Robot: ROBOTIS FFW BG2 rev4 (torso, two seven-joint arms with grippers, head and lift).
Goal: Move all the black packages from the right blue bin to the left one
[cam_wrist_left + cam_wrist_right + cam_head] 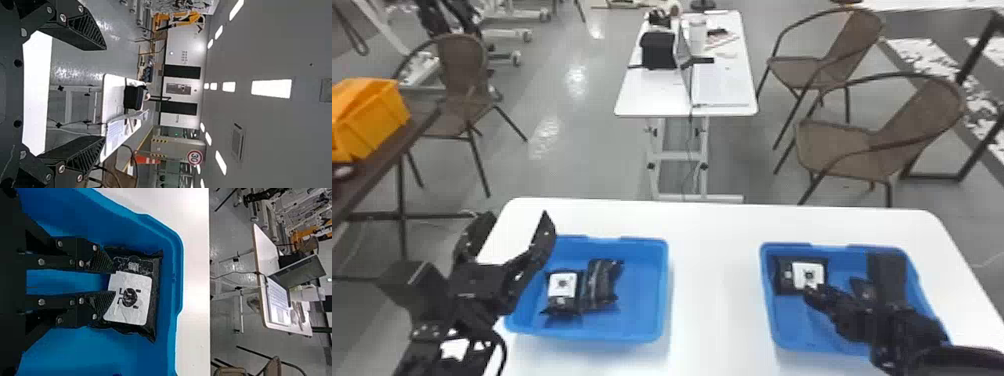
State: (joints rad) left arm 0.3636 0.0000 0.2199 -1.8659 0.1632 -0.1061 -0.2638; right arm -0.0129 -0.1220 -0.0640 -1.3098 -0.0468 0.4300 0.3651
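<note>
My left gripper stands open above the left edge of the left blue bin. In the left wrist view, a wide gap separates the fingers of this left gripper. Two black packages lie side by side in that bin, one with a white label and one plain dark. Inside the right blue bin, my right gripper is at a black package near the far left corner. The right wrist view has the right gripper with its fingertips slightly apart over the white-labelled package.
Both bins stand on a white table, a strip of tabletop between them. Beyond it are another white table with a laptop, and brown chairs. An orange bin is at the far left on a dark table.
</note>
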